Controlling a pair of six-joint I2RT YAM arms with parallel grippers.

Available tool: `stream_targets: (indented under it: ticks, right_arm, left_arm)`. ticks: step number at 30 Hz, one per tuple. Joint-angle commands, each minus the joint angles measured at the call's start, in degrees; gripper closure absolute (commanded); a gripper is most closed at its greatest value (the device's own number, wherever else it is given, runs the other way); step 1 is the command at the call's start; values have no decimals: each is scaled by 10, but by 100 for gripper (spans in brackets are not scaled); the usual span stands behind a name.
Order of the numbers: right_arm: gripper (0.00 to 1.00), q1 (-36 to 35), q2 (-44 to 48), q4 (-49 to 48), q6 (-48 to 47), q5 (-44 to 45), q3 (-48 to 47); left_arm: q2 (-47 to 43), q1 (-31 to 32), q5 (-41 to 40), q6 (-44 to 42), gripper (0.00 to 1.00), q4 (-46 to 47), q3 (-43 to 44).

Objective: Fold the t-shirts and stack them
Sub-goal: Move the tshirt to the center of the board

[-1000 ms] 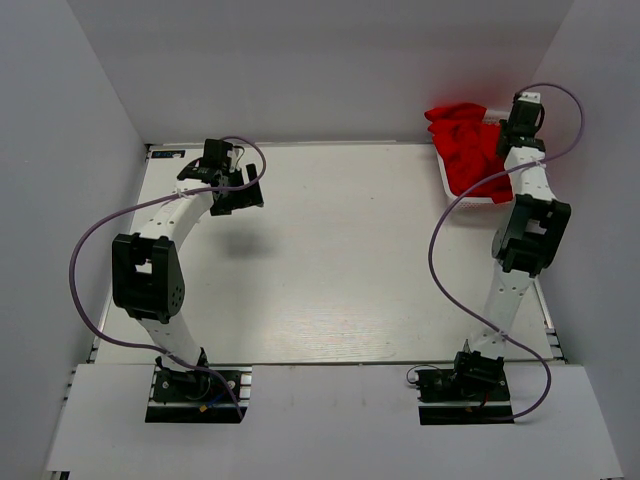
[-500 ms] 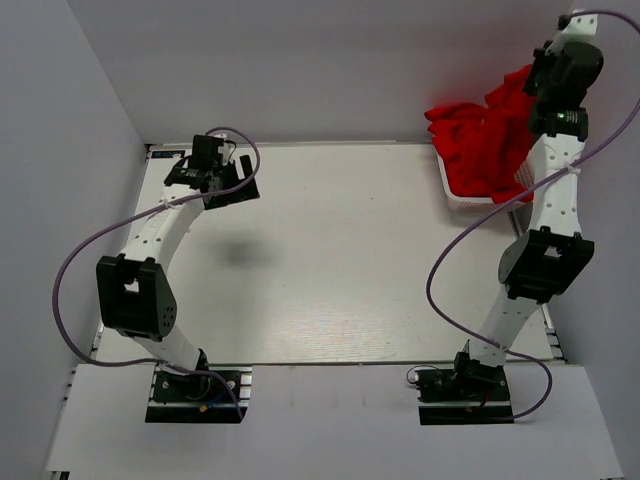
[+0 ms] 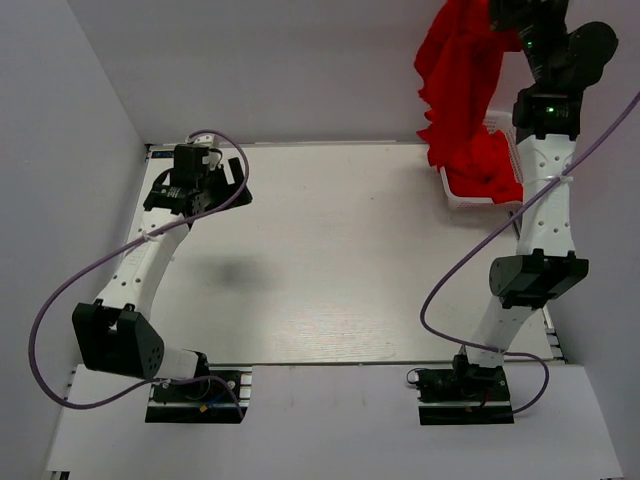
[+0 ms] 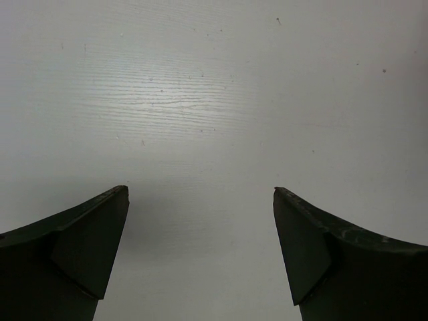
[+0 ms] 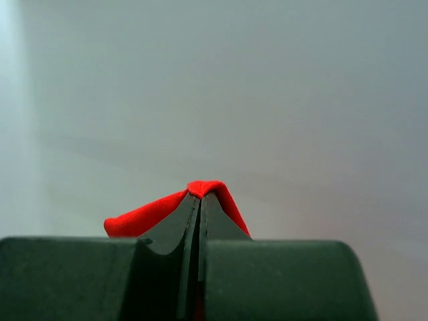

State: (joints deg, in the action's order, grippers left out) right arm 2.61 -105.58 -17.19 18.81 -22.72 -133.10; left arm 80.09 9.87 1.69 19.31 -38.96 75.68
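My right gripper [image 3: 497, 12] is raised high at the far right, shut on a red t-shirt [image 3: 458, 70] that hangs down from it toward the white basket [image 3: 470, 198]. More red t-shirt cloth [image 3: 485, 165] lies bunched in the basket. In the right wrist view the shut gripper [image 5: 202, 198] pinches a fold of the red t-shirt [image 5: 144, 214], seen against the grey wall. My left gripper [image 3: 222, 183] is open and empty over the far left of the table; in the left wrist view the gripper [image 4: 200, 192] shows only bare tabletop between its fingers.
The white table [image 3: 340, 260] is bounded by grey walls at the back and both sides. The basket stands at the far right corner. Purple cables [image 3: 60, 300] loop beside both arms.
My right gripper has risen from the basket, lifting the red t-shirt up so that it hangs. My left gripper has risen a little.
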Motion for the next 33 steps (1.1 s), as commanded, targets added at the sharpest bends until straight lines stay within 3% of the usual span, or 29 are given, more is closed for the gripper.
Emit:
stream_targets:
  ticks: [1, 5, 14, 20, 21, 25, 27, 28, 33]
  right_arm:
    - [100, -43, 20, -98, 72, -78, -23]
    - [100, -110, 34, -143, 94, -79, -13]
    - [100, -202, 46, -73, 59, -135, 54]
    - [100, -276, 135, 10, -91, -109, 324]
    - [100, -285, 139, -4, -88, -107, 439]
    - [100, -327, 145, -50, -69, -80, 656]
    - [47, -348, 132, -42, -76, -75, 701]
    - [12, -353, 132, -28, -93, -73, 707]
    - [10, -357, 136, 71, -92, 12, 682]
  left_arm:
    - [-49, -2, -23, -5, 1, -15, -2]
    - [-79, -2, -44, 6, 1, -20, -8]
    - [-121, -2, -98, 24, 1, -94, -8]
    - [-160, -2, -122, 30, 1, -126, -25]
    - [-167, -2, -128, 35, 1, -126, -25]
    - [-173, -2, -128, 41, 1, -140, -49]
    - [-173, -2, -121, 46, 1, -146, -62]
    - [-167, -2, -114, 46, 1, -146, -69]
    - [-167, -2, -94, 46, 1, -151, -75]
